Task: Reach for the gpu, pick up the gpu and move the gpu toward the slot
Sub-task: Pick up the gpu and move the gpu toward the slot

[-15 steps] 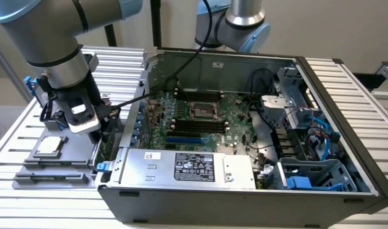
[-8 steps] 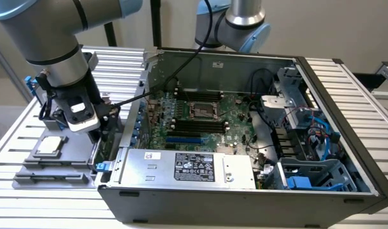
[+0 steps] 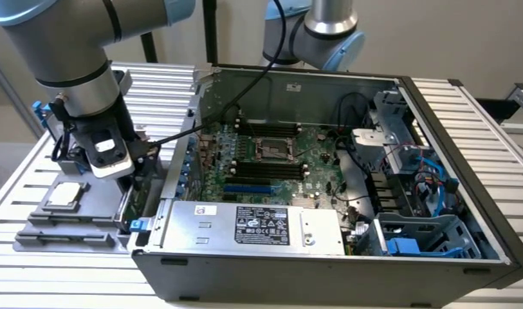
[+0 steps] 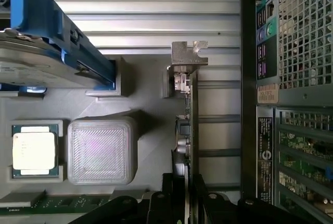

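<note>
The end effector point(image 4: 186, 190) is straddling the gpu point(image 4: 190, 114). Its fingers point(image 4: 170, 195) are seemingly clamping the card's two faces, though whether they are pinching firmly is hard to tell. The gpu is standing on edge in the grey holder point(image 4: 145, 86), with its metal bracket point(image 4: 188, 54) at the far end, just beside the computer case point(image 4: 268, 94). The fingers are gripping only one end, so the card is risking a tilt or slip. Farther out, the bracket is sitting near the case wall but is clear of it.
</note>
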`<state>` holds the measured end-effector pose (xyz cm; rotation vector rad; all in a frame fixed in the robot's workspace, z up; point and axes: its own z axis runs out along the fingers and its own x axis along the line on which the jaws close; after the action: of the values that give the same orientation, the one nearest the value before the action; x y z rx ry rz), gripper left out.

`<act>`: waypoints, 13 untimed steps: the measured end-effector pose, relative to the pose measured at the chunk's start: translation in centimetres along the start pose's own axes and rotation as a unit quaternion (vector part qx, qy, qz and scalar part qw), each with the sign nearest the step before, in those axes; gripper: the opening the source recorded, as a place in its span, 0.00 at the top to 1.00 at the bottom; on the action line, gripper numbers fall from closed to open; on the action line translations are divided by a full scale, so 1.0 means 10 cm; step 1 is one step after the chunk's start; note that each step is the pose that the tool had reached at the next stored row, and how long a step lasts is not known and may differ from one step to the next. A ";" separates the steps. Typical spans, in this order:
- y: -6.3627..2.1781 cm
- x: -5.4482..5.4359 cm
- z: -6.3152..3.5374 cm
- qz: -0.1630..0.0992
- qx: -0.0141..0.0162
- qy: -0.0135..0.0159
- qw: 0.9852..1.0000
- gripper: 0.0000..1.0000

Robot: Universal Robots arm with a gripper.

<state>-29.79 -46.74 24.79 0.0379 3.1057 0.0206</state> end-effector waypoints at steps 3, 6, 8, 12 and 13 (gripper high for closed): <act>0.001 -0.01 -0.016 0.000 -0.001 0.003 1.000 0.73; 0.001 -0.01 -0.039 0.000 -0.001 0.004 1.000 0.73; 0.001 -0.01 -0.054 0.000 -0.001 0.004 1.000 0.74; 0.002 -0.02 -0.097 0.000 -0.002 0.006 1.000 0.74; 0.002 -0.02 -0.109 0.000 -0.003 0.007 1.000 0.74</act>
<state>-29.64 -46.74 25.88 0.0383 3.1196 0.0288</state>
